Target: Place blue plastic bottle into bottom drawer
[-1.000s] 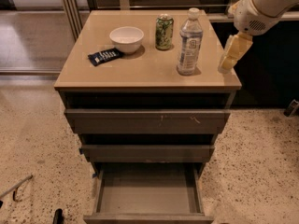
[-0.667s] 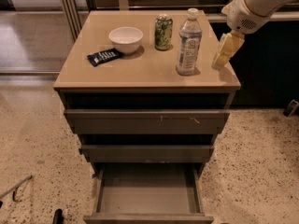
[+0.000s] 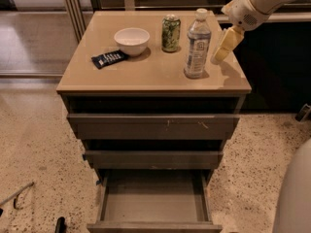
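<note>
The blue plastic bottle, clear with a white cap and a pale label band, stands upright on the tan cabinet top towards its right side. The gripper hangs from the white arm at the upper right, just to the right of the bottle, a small gap apart, over the top's right edge. The bottom drawer is pulled open below, its grey inside bare.
A green patterned can stands left of the bottle. A white bowl and a dark snack packet lie further left. The two upper drawers stick out slightly. Speckled floor surrounds the cabinet.
The gripper has moved left and slightly up, closer to the bottle's right side. The bottle and other objects have not moved.
</note>
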{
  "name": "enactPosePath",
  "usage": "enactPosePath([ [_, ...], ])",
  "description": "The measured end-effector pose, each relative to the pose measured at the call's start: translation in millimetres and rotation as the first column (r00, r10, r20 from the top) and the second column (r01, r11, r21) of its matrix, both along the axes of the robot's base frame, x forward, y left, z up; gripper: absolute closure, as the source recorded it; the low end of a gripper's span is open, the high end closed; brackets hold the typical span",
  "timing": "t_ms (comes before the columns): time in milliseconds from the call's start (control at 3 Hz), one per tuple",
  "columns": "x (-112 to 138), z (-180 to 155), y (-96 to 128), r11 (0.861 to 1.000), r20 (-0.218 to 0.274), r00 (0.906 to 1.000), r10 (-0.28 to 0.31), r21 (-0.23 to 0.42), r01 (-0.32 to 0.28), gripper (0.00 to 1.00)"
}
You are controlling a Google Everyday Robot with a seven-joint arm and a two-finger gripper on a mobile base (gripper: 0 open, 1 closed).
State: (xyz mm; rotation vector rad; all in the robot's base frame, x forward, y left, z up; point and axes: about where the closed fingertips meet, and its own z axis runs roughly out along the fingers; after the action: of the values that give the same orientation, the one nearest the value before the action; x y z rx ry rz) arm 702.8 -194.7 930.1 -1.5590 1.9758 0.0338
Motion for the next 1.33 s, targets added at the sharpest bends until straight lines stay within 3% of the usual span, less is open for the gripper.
enactPosePath([
  [333, 10, -3, 9, 0.996, -0.025, 0.9994, 0.023, 0.087, -0.020, 0.00],
  [667, 15, -5, 25, 0.981, -0.061, 0.9964, 0.059, 0.186, -0.046, 0.00],
  [1333, 10, 1, 48, 0.954, -0.104, 0.9882, 0.113, 0.290, -0.078, 0.00],
])
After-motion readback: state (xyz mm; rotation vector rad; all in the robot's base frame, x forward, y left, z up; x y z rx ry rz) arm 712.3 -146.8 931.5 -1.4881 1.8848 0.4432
